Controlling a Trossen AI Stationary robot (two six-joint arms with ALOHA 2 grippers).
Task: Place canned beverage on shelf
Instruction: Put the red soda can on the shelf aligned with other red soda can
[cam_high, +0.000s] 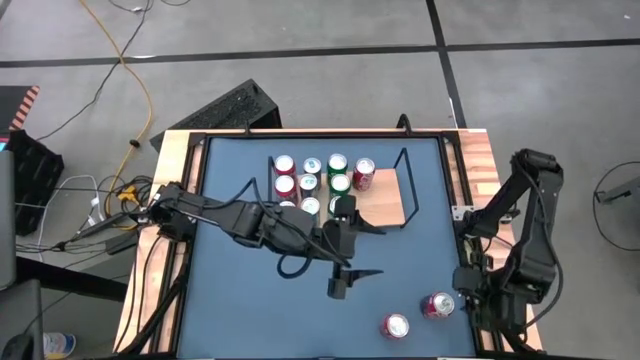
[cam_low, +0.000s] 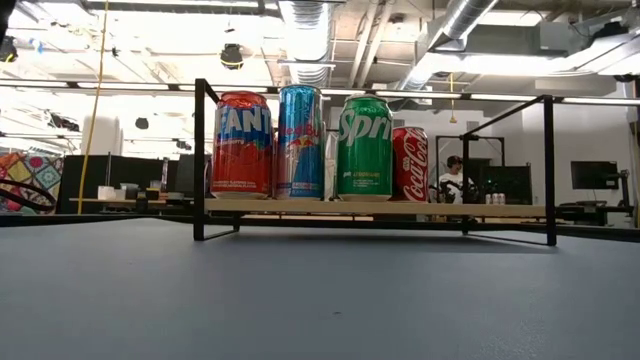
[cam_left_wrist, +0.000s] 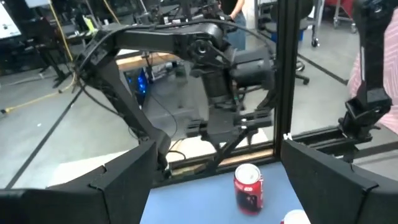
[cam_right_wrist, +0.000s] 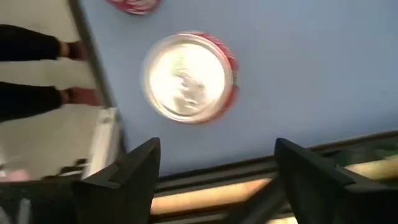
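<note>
The blue table (cam_high: 250, 320) has light-wood strips along its left and right edges and sits on a grey tiled floor strewn with cables. At its far side stands the shelf (cam_high: 385, 195); its left part is packed with upright cans (cam_high: 312, 180), while the right end of the board is bare. In the low view the cans read Fanta, Red Bull, Sprite and Coca-Cola, with a workshop and a seated person (cam_low: 455, 175) behind.

Two red cans stand upright on the near right of the table: one (cam_high: 438, 305) just beside the right gripper (cam_high: 468, 290), the other (cam_high: 396, 326) nearer the front edge. The right gripper hangs at the table's right edge over the first can, fingers spread, apparently holding nothing. The left gripper (cam_high: 340, 285) hovers mid-table, wide and empty, with open blue surface around it.
</note>
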